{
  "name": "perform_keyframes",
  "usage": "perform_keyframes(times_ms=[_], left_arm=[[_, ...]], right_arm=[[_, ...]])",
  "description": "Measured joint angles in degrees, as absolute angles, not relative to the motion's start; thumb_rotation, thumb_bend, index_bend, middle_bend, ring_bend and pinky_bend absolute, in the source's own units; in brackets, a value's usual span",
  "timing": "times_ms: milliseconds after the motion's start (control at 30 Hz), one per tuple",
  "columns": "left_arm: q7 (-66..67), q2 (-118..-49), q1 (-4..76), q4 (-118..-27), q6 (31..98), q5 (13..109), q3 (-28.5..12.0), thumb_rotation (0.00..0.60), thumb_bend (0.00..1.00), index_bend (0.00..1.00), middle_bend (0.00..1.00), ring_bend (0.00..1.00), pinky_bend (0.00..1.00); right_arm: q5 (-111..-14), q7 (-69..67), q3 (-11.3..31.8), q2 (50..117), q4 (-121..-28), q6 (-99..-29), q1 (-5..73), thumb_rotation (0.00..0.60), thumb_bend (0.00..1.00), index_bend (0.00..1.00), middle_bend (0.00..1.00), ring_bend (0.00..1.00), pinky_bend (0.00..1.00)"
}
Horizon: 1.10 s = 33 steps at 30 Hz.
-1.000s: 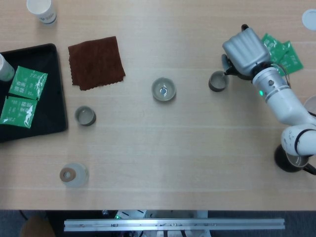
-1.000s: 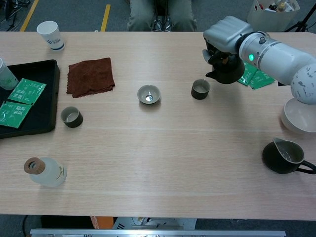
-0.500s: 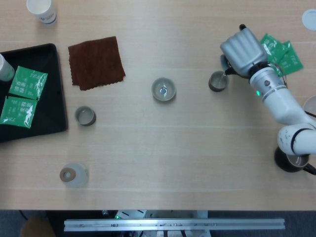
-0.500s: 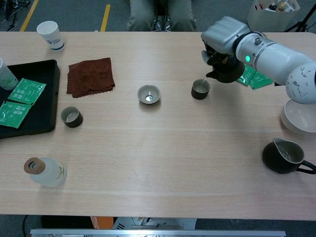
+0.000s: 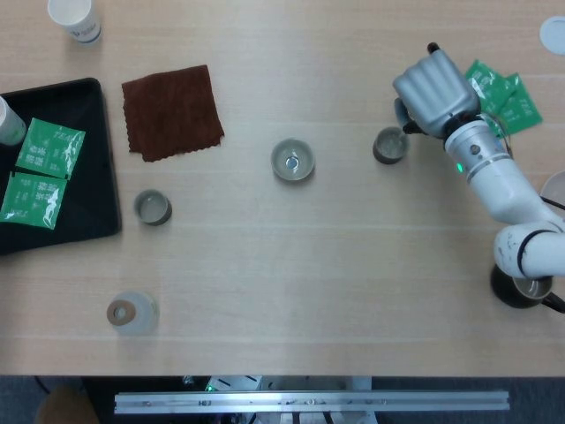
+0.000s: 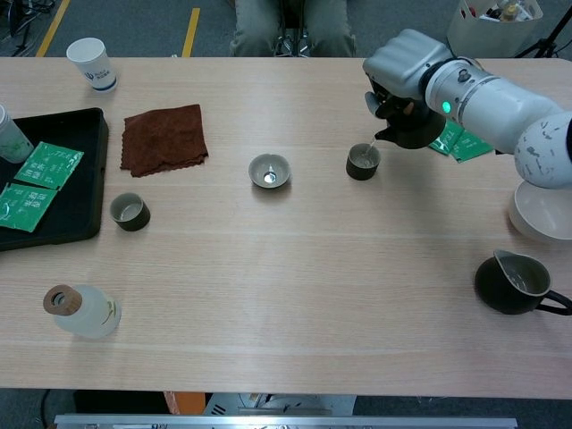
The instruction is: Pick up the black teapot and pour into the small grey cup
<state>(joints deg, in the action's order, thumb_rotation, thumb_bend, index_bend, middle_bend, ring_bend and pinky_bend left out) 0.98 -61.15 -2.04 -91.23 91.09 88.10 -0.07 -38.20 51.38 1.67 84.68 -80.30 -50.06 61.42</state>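
The teapot (image 6: 413, 127) is tilted, spout over the cup (image 6: 363, 162) at far right, body mostly hidden beneath the right hand (image 6: 404, 70) grasping it. Cup contents are unclear. Green packets (image 6: 461, 141) lie behind, partly covered. Left hand unseen.

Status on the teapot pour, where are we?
Done: the right hand holds the black teapot lifted off the table and tipped. In hand: its spout sits over the small grey cup, with a thin stream just visible in the chest view, so pouring looks underway. The cup's fill level can't be read. Left: finish the pour. The left hand is out of view.
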Motion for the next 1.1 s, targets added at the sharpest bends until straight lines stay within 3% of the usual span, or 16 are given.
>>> perform_keyframes(times_ms=[767,1100], left_arm=[[1.43,-61.09,-1.96,-91.80,91.05,88.35,-0.16,0.600,0.29,0.22,0.24,0.17,0.08],[1.75,-60.71,-1.61,-92.51,90.50,88.42,-0.16,0.600,0.29,0.22,0.24,0.17,0.08]], right_arm=[[-46.55,34.14,4.58,86.71,-77.99,-51.11,55.51,0.316,0.59,0.97,1.00,0.99,0.29],[-53.07,25.48,7.39,79.76,-86.78,-52.57,51.94,0.317,0.59,0.97,0.97,0.96,0.30]])
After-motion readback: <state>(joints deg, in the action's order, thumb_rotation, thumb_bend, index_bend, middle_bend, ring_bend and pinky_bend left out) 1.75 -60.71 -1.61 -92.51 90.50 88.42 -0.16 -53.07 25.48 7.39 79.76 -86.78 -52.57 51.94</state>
